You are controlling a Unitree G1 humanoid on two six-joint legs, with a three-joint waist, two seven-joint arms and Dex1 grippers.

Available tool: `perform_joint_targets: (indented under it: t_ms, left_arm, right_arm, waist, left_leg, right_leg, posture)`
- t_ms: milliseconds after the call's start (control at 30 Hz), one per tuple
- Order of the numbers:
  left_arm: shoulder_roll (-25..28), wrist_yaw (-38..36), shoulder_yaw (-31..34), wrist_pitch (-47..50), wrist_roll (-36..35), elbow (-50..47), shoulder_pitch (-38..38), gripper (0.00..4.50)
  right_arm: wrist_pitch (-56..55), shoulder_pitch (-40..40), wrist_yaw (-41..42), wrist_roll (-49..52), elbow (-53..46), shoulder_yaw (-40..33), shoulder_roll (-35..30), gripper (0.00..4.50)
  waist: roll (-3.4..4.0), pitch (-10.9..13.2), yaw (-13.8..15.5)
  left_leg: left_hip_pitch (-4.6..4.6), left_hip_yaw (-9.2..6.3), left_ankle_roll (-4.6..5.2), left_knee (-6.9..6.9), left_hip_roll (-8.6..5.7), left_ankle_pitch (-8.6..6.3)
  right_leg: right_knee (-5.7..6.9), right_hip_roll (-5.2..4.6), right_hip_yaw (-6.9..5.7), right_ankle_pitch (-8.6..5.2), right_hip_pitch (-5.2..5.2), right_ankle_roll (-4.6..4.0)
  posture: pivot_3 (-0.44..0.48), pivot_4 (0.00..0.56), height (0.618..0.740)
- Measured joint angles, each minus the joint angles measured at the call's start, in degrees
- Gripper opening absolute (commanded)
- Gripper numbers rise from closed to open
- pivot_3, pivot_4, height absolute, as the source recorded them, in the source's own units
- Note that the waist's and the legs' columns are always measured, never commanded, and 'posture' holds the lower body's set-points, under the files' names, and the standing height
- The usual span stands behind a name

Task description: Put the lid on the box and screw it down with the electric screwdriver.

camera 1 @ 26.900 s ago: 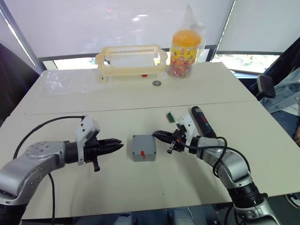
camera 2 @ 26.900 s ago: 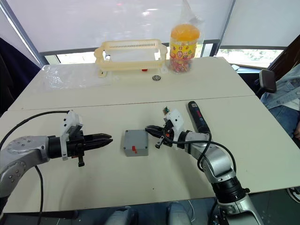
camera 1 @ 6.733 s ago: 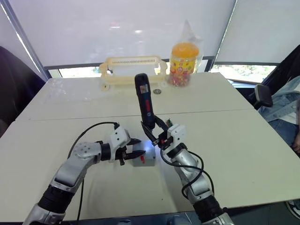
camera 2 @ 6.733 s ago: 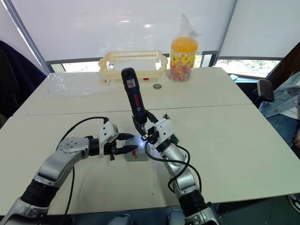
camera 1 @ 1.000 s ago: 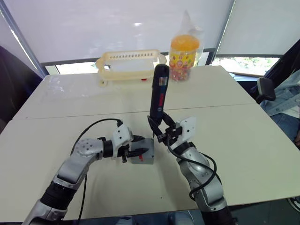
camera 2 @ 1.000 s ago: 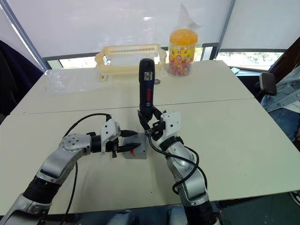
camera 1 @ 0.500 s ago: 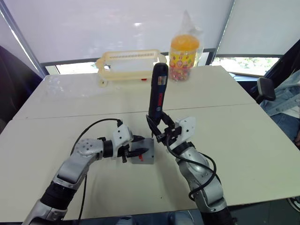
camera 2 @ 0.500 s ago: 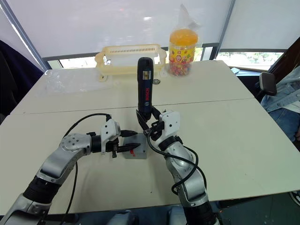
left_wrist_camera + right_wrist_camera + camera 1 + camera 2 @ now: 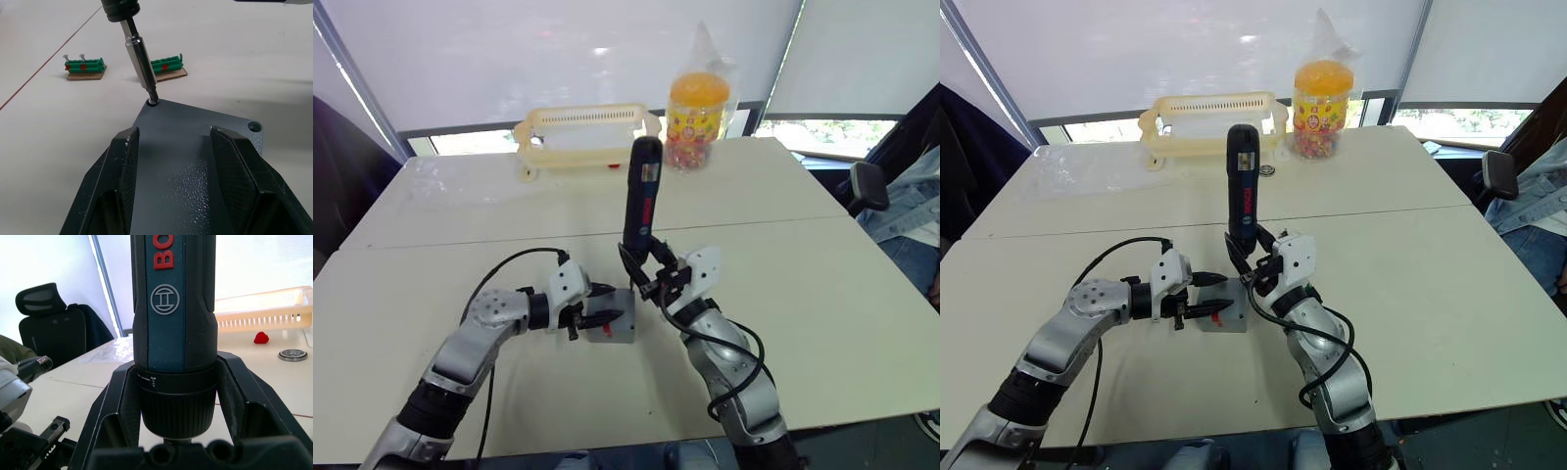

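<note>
One corner screw hole of the lid (image 9: 195, 147) took the near-upright electric screwdriver (image 9: 640, 201), clamped by the right gripper (image 9: 653, 277); the left gripper (image 9: 607, 315) lay over the box (image 9: 617, 330), jaws apart.

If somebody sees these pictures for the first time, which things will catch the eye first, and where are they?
The electric screwdriver stands upright at the table's middle, clamped in the right tool, its bit in a corner hole of the lid. The left tool lies over the grey box. At the far edge stand an orange-lidded jar and a cream basket.

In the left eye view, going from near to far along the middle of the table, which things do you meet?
box with lid → electric screwdriver held upright → round metal piece → cream basket and orange-lidded jar at the far edge.
</note>
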Motion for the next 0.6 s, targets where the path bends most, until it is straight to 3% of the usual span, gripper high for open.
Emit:
perform_joint_targets:
  t_ms: [600]
  left_arm:
    - [0.00, 0.44, -0.02, 0.01, 0.00, 0.03, 0.00, 2.32]
  right_arm:
    - [-4.90, -0.78, 0.43, -1.16, 4.16, -0.20, 0.04, 1.78]
  waist:
    - [-0.01, -0.01, -0.03]
  left_leg:
    - [0.03, 0.01, 0.00, 0.01, 0.00, 0.00]
  right_leg:
    - [0.02, 0.01, 0.01, 0.00, 0.01, 0.00]
  posture:
    - [0.000, 0.150, 0.740]
